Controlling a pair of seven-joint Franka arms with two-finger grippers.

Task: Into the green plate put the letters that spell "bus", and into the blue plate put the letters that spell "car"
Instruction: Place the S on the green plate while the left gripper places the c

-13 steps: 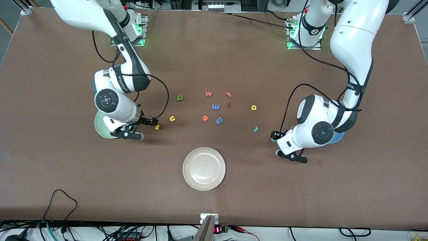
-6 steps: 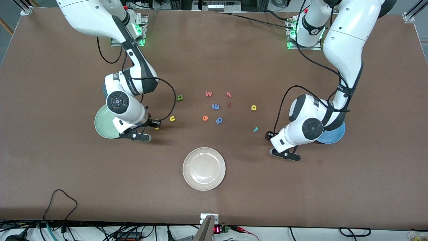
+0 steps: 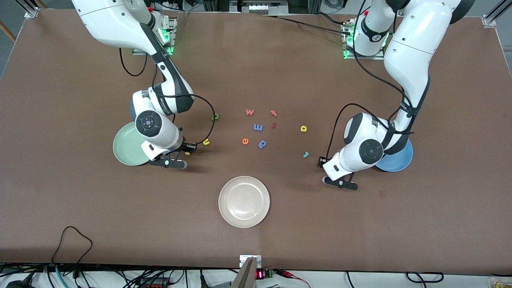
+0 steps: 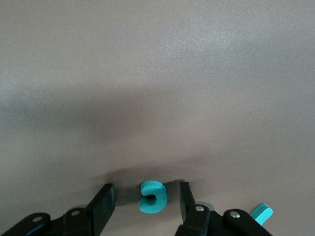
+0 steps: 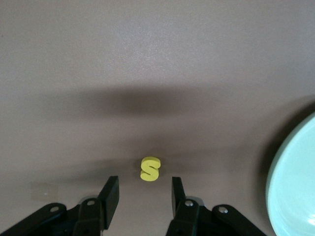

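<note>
The teal c point(image 4: 152, 196) lies on the table between the fingers of my open left gripper point(image 4: 146, 185), with a gap on each side. In the front view that gripper point(image 3: 321, 162) is low beside the blue plate point(image 3: 402, 162) and hides the c. The teal r point(image 3: 306, 154) and the yellow a point(image 3: 303, 128) lie close by. My right gripper point(image 5: 144, 178) is open, and the yellow s point(image 5: 149, 168) lies just off its fingertips. That gripper point(image 3: 191, 149) is beside the green plate point(image 3: 126, 150). The yellow u point(image 3: 206, 141) and the green b point(image 3: 215, 117) lie on the table.
Other loose letters lie mid-table: w point(image 3: 249, 112), red t point(image 3: 273, 113), blue m point(image 3: 258, 127), orange e point(image 3: 245, 141), blue p point(image 3: 262, 143). A white plate point(image 3: 244, 202) sits nearer the front camera. Both arms' cables loop low over the table.
Both hands shifted off their plates toward the middle letters. The right jaws narrowed from wide open, with the s at their tips. The left jaws narrowed around the c.
</note>
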